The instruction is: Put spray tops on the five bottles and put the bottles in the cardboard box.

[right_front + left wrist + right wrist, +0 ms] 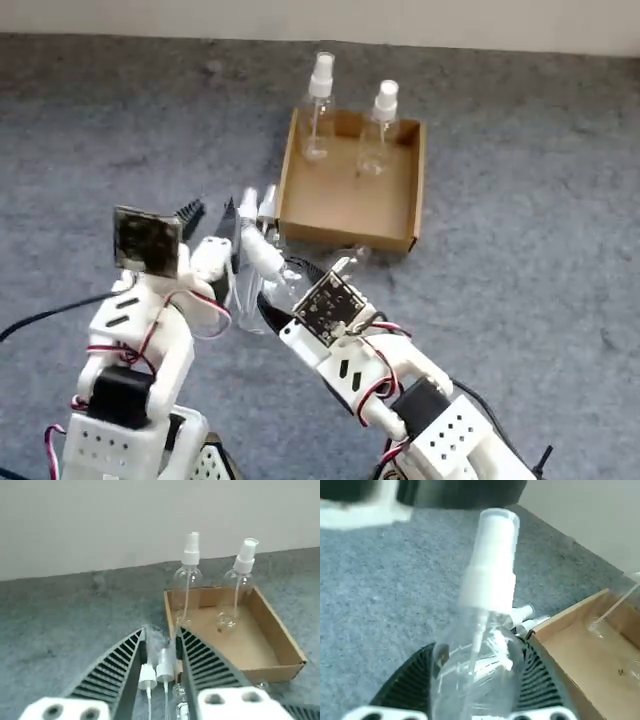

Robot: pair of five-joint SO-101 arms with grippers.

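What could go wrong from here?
The bottle in the right hand is clear and smooth; it may slip. Setting it into the box could topple the two standing bottles. The nearly shut left hand straddles loose tops close to the right hand, so the arms may collide.

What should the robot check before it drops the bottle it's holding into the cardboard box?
1. Bottle in the claw: ok. The held bottle sits in the right claw.
2. Top on it: ok. Its spray top is on. Whether it is tight: cannot tell.
3. Room in the cardboard box: ok. The two standing bottles are at its far side, and the near floor is bare.
4. Left claw out of the way: ok. It is beside the box, by the loose spray tops.
5. All five bottles boxed: not ok. Two are in.
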